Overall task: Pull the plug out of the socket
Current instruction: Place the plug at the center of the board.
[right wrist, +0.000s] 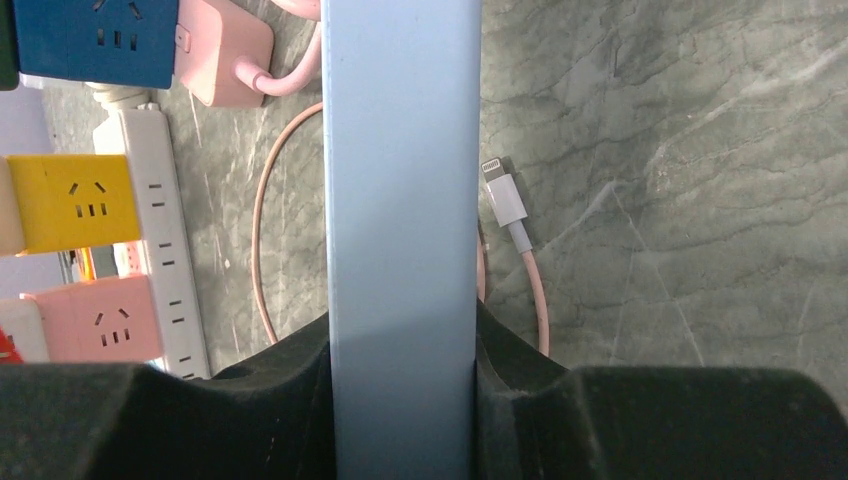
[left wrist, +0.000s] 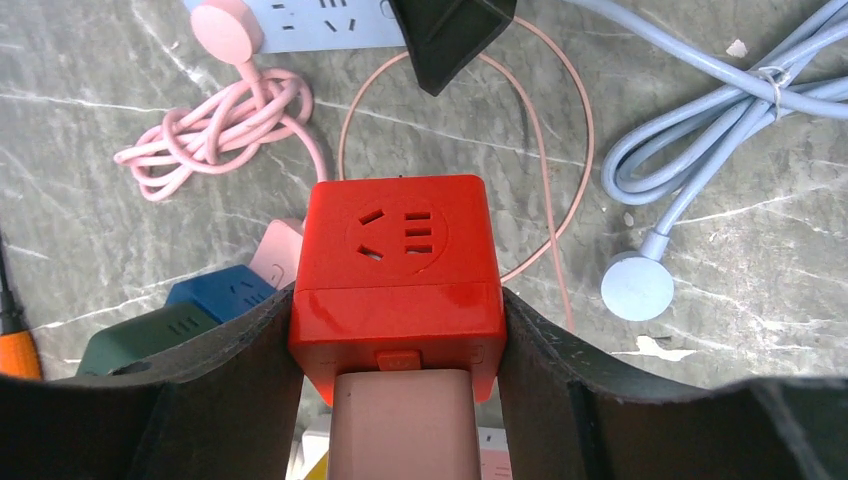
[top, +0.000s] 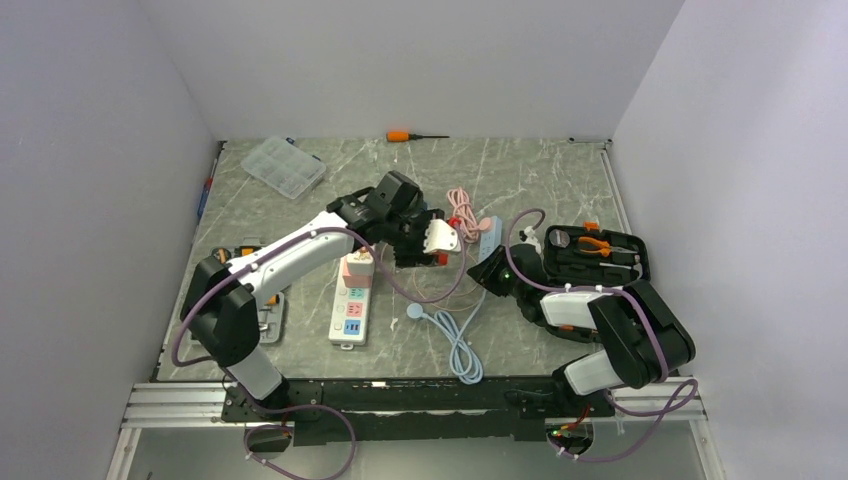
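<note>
Red cube plug [left wrist: 400,240] sits clamped between your left claw [left wrist: 398,310], and it looks clear of the socket [top: 350,318], which lies to that claw's right, held in your other claw. The pull seems done, and only letting go remains. Your right claw [right wrist: 400,345] is closed around a pale blue strip [right wrist: 400,150].

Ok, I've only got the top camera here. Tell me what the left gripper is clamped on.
Observer: The left gripper is shut on a red cube adapter, one finger on each side.
Operator: Now the right one.
Observer: The right gripper is shut on the light blue strip, gripping across its width.
Operator: Check that strip for a plug.
Observer: In the left wrist view, a round pink plug sits on its face near one end.
</note>
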Tool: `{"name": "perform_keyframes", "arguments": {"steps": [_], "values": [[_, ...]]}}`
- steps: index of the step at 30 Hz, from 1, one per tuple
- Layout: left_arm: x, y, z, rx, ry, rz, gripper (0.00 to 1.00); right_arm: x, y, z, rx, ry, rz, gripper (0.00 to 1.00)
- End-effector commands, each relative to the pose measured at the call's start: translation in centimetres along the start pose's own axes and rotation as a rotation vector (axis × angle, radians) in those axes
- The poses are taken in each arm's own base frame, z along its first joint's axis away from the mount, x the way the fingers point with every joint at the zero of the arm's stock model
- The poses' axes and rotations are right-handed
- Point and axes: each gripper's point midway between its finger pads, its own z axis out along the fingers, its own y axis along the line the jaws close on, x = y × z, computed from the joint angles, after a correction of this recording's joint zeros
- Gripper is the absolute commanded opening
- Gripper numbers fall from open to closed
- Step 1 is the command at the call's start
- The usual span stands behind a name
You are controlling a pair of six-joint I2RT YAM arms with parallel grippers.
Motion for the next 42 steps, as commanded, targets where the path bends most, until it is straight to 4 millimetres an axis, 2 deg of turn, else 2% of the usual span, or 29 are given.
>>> {"name": "perform_keyframes", "arguments": {"steps": [1,5,9,11,16,19,20,22,23,26,31,33,35,38,42], "values": [[-1.4,0.0,1.5,0.013,-0.046,0.032,0.02,0.6,-3.4,-0.3,0.107,0.011,-0.052,0.0],[0.6,-0.7,4.8,0.046,0.024,0.023,0.02,-0.2,-2.3,-1.1,0.056,-0.024,-0.106,0.0],[2.0,-1.0,7.2,0.068,0.085,-0.034,0.08,-0.2,-1.6,-2.0,0.012,-0.027,-0.149,0.0],[2.1,-1.4,8.0,0.076,0.087,-0.071,0.15,-0.5,-1.4,-2.3,0.002,-0.038,-0.162,0.0],[1.2,-2.5,9.2,0.086,0.057,-0.071,0.43,-1.0,0.1,-2.8,-0.056,-0.051,-0.187,0.0],[0.6,-2.8,10.0,0.104,0.055,-0.094,0.5,-1.0,0.9,-2.9,-0.091,-0.043,-0.199,0.0],[0.4,-2.9,10.1,0.117,0.056,-0.104,0.6,-0.9,1.1,-2.9,-0.104,-0.037,-0.205,0.0],[-0.1,-3.2,10.0,0.144,0.055,-0.109,0.96,-0.8,1.5,-3.0,-0.121,-0.027,-0.216,0.0],[-0.5,-3.1,9.7,0.146,0.051,-0.11,0.99,-0.8,1.6,-3.1,-0.125,-0.027,-0.223,0.0],[-2.2,-3.1,8.2,0.158,0.002,-0.106,0.99,-1.1,1.6,-3.5,-0.121,-0.036,-0.244,0.0],[-6.1,-2.0,3.6,0.146,-0.12,-0.151,0.99,-1.7,2.3,-3.9,-0.136,-0.056,-0.271,0.0],[-7.0,-1.0,1.9,0.099,-0.162,-0.136,0.99,-1.9,2.9,-4.0,-0.16,-0.057,-0.279,0.0],[-7.9,0.7,0.1,-0.022,-0.223,-0.094,0.99,-2.0,3.5,-4.2,-0.182,-0.057,-0.289,0.0],[-7.2,2.8,0.0,-0.152,-0.23,-0.011,0.99,-2.4,4.2,-4.4,-0.207,-0.073,-0.309,0.0],[-6.0,4.7,2.3,-0.141,-0.192,-0.025,0.99,-3.0,5.3,-4.9,-0.238,-0.093,-0.34,0.0]]}}
